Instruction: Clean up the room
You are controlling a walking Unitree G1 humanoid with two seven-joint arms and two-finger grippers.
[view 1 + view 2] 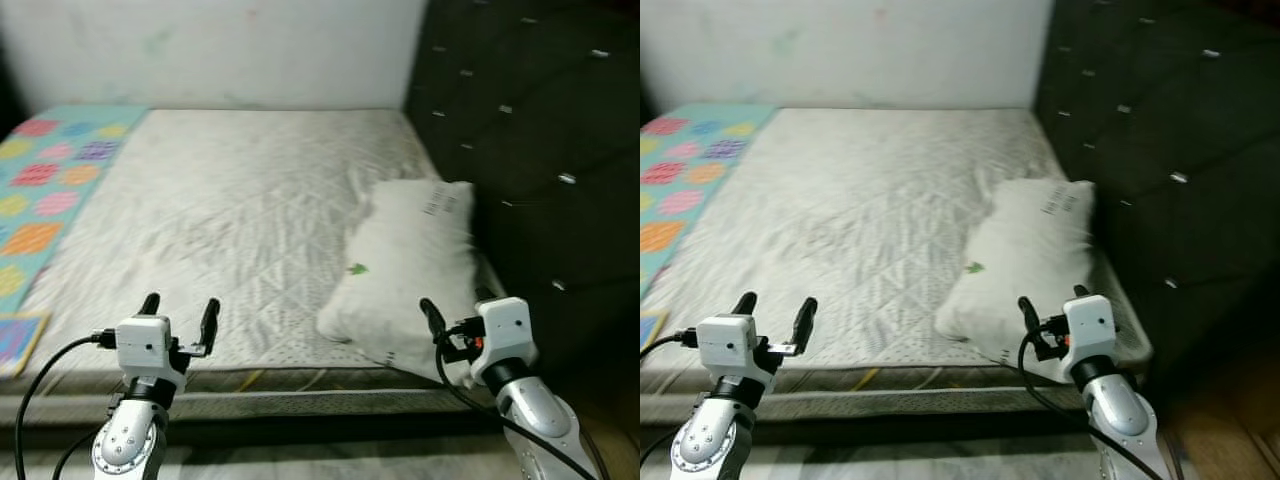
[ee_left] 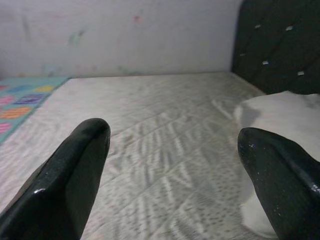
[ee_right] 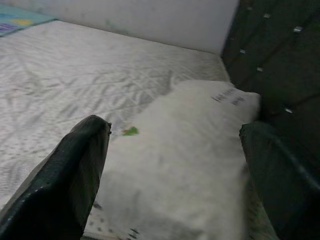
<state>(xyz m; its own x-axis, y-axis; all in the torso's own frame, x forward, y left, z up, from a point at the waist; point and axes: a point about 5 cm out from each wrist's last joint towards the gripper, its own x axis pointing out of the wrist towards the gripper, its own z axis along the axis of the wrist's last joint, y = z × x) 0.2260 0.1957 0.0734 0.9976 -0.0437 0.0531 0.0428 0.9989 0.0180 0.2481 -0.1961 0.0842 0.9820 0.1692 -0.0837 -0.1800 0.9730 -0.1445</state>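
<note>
White pillow (image 1: pixel 405 265), one, on mattress (image 1: pixel 230 210); left gripper (image 1: pixel 180 315), right gripper (image 1: pixel 455 310) both spread.

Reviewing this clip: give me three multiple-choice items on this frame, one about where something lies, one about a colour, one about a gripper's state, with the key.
1. Where does the white pillow lie on the mattress?
A. by the dark tufted headboard
B. on the patterned blanket
C. on the floor

2. What does the blanket at the mattress's far side from the headboard look like?
A. plain black
B. teal with coloured patches
C. plain white

3. How is the left gripper?
A. shut on the pillow
B. shut on the blanket
C. open, holding nothing

Key: 1 A, the pillow lies along the headboard side. 2 B, pink, orange and purple patches show on teal. 3 C, its fingers stand apart over bare mattress.
</note>
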